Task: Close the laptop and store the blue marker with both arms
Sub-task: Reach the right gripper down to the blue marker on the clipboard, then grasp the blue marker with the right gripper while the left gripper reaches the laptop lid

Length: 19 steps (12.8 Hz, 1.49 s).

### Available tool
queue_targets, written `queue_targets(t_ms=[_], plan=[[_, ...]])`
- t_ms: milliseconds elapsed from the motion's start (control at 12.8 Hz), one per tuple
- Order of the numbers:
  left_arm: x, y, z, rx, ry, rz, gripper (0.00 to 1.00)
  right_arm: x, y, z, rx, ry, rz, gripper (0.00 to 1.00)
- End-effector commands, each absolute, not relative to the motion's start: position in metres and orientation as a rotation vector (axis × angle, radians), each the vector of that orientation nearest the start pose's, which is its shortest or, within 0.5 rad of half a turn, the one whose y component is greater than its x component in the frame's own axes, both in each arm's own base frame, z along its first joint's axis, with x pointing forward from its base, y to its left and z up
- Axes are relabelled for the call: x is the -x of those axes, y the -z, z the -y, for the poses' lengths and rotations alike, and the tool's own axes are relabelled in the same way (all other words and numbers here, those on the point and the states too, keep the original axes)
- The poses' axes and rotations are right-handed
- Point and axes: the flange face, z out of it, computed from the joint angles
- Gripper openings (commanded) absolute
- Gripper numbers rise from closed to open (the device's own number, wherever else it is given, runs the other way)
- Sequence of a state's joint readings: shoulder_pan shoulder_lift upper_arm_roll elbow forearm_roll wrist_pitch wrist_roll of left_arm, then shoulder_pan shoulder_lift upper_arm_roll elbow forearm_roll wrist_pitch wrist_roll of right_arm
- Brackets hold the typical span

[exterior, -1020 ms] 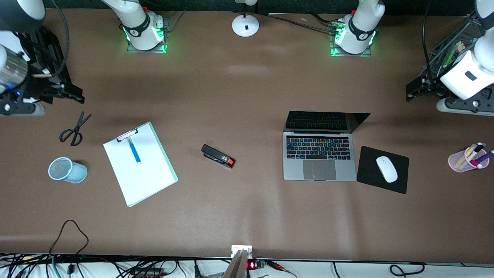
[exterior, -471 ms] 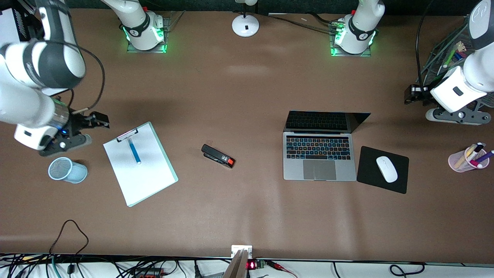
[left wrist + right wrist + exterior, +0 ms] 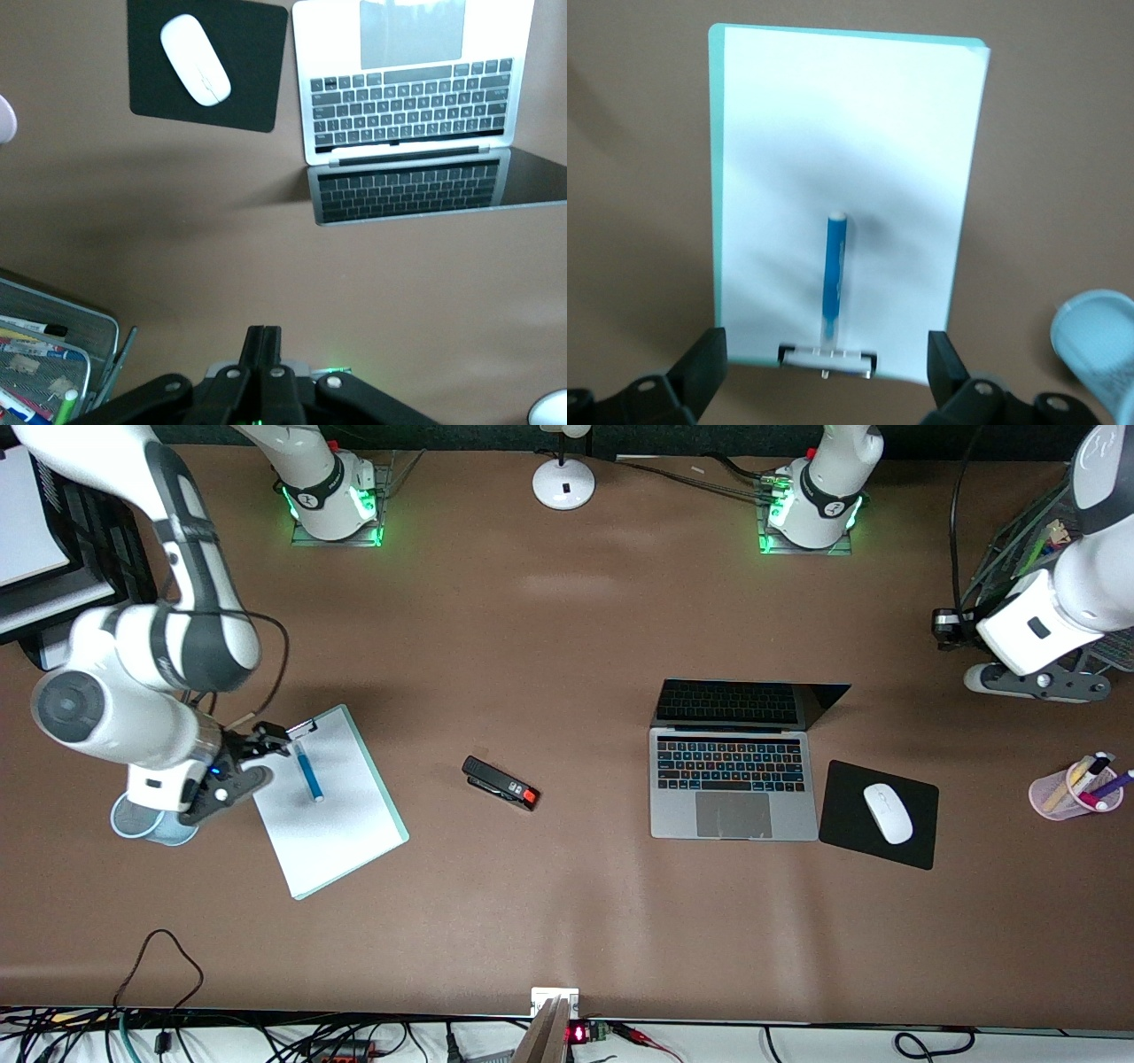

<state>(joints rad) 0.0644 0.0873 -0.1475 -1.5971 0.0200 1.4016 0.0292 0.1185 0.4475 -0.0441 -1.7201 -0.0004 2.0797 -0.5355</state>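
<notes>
A: The front view looks down from high across the table (image 3: 567, 602), facing both bases, with the laptop (image 3: 733, 784) toward the left arm's end.

B: The left wrist view looks down on that laptop (image 3: 412, 97) from some way above; the right wrist view sits close over the clipboard (image 3: 846, 195), well apart from the laptop.

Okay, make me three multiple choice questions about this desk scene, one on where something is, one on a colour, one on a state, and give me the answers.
1. Where does the blue marker lie?
A. on the clipboard
B. in the mesh cup
C. on the mouse pad

2. What colour is the mouse?
A. black
B. white
C. blue

3. How is the laptop?
A. shut
B. open
C. upside down

Answers: 1 A, it rests on the white sheet, below the clip. 2 B, it shows white against the black mouse pad. 3 B, keyboard and dark screen both show.
</notes>
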Motion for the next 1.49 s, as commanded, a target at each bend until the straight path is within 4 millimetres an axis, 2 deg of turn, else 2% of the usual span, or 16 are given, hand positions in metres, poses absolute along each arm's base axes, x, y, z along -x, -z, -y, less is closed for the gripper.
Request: queue_targets(t_ms=[0,235,392,549,706,863,1020,1176,1412], plan=[[-0.552,-0.559,0.072,3.102,-0.462,-0.211,0.0,-0.657,-0.282,-0.059,2.962,-0.135,1.032,0.97],[-0.54,-0.557,0.111,3.138,-0.541,-0.057,0.0,-0.661,-0.248,-0.065,2.959,-0.11,1.061,0.91],[-0.532,-0.55,0.145,3.135,-0.568,-0.015,0.0,-0.661,-0.232,-0.063,2.951,-0.122,1.075,0.84],[-0.524,-0.529,0.174,3.122,-0.564,-0.009,0.0,-0.66,-0.227,-0.065,2.947,-0.134,1.083,0.8],[-0.516,-0.508,0.191,3.102,-0.596,-0.027,0.0,-0.66,-0.219,-0.065,2.947,-0.136,1.082,0.77],[-0.508,-0.481,0.199,3.091,-0.599,-0.022,0.0,-0.661,-0.21,-0.064,2.956,-0.122,1.064,0.75],[-0.498,-0.446,0.193,3.073,-0.607,-0.002,0.0,-0.662,-0.206,-0.064,2.965,-0.101,1.055,0.69],[-0.489,-0.419,0.195,3.092,-0.524,0.008,0.0,-0.664,-0.2,-0.065,2.968,-0.082,1.053,0.64],[-0.496,-0.385,0.201,3.156,-0.365,0.011,0.0,-0.664,-0.188,-0.063,2.97,-0.081,1.041,0.56]])
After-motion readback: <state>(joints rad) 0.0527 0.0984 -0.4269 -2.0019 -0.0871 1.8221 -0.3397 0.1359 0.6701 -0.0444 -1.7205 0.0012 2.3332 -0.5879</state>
